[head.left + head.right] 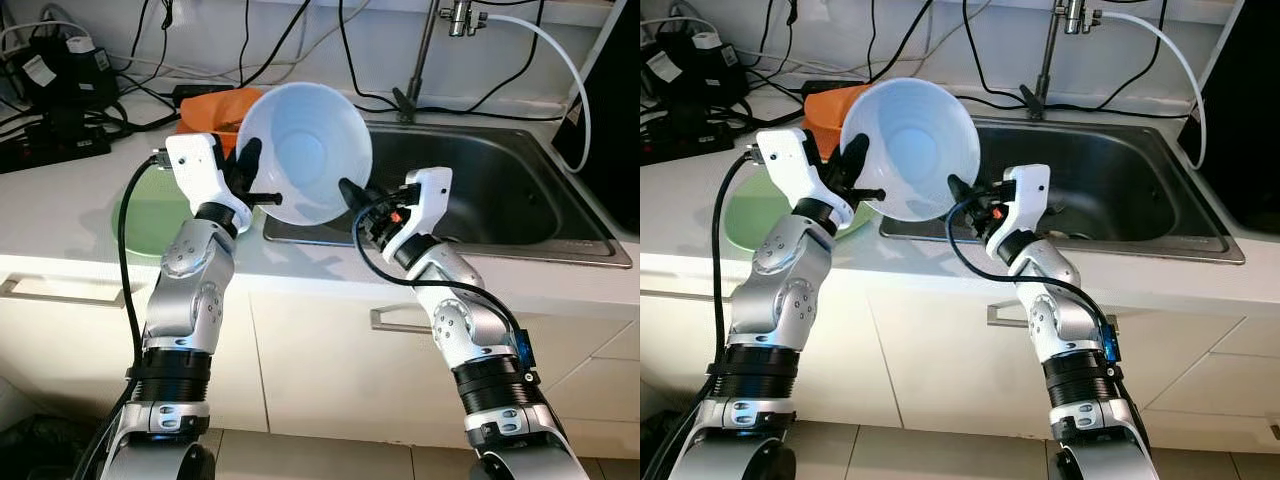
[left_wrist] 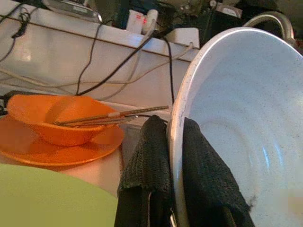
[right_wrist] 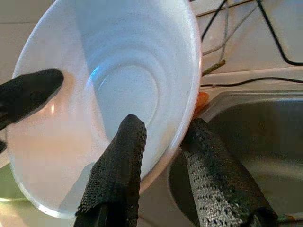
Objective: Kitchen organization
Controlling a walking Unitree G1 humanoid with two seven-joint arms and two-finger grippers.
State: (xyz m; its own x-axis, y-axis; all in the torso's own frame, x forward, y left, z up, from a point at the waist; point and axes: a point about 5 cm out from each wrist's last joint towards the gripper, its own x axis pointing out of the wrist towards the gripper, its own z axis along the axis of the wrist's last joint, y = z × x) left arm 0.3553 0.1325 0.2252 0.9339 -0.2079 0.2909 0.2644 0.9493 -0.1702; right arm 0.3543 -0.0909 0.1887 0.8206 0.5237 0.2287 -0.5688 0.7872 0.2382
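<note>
A white bowl (image 1: 305,150) is tipped on its side in the air above the counter edge, at the sink's left end. My left gripper (image 1: 255,182) is shut on the bowl's left rim; in the left wrist view its fingers (image 2: 147,161) clamp the thin wall from both sides. My right gripper (image 3: 165,126) is open at the lower right rim. One finger is inside the bowl (image 3: 109,94) and the other is outside, set wider apart than the wall is thick.
Behind the bowl, an orange bowl (image 2: 66,120) with chopsticks (image 2: 113,116) sits on an orange plate (image 2: 57,151). A green plate (image 1: 155,215) lies on the counter to the left. The steel sink (image 1: 500,180) with its faucet (image 1: 420,60) is to the right. Cables and power strips (image 1: 50,100) crowd the back left.
</note>
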